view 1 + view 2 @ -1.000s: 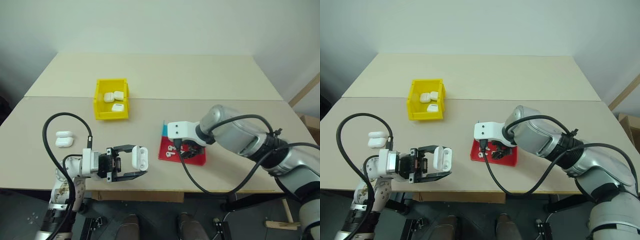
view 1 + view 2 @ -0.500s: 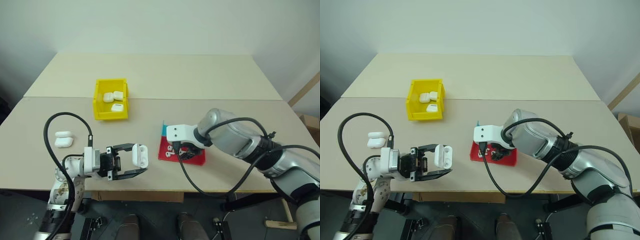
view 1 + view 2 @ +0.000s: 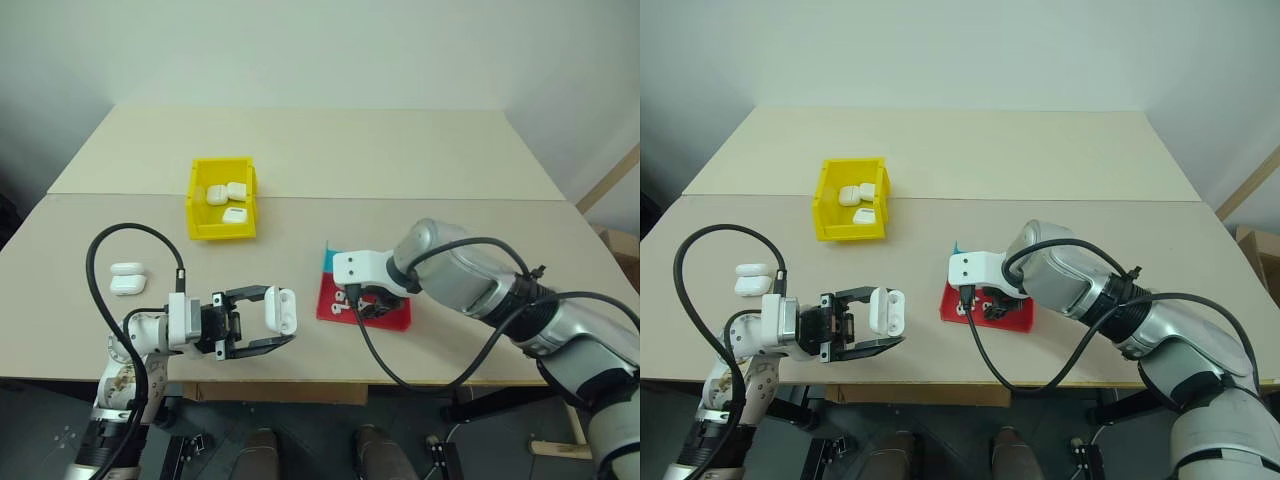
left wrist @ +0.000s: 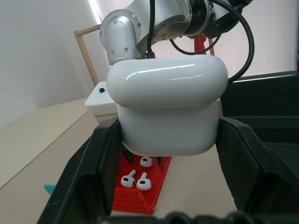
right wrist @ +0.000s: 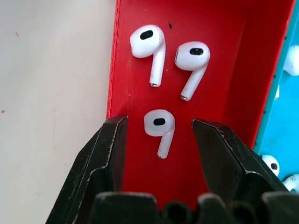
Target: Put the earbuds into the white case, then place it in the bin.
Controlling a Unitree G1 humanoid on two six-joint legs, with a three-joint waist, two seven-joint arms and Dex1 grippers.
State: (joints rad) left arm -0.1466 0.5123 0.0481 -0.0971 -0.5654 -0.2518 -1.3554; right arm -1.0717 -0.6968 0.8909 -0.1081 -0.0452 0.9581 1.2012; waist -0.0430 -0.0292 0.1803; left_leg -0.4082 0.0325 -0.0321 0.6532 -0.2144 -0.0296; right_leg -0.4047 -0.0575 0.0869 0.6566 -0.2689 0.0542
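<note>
My left gripper [image 3: 278,320] is shut on the white case [image 3: 281,309] and holds it just above the table's front edge; the left wrist view shows the case [image 4: 167,112] wedged between both fingers. My right gripper [image 5: 159,123] points down into the red tray [image 3: 392,317], open. One earbud [image 5: 159,127] lies between its fingers, touching neither. Two more earbuds [image 5: 150,49] [image 5: 191,60] lie side by side just beyond it. The yellow bin [image 3: 197,208] stands at the back left with three white cases inside.
One more white case lies on the table at the far left. A blue section [image 5: 286,98] joins the red tray and holds several more earbuds. A black cable loops from each wrist.
</note>
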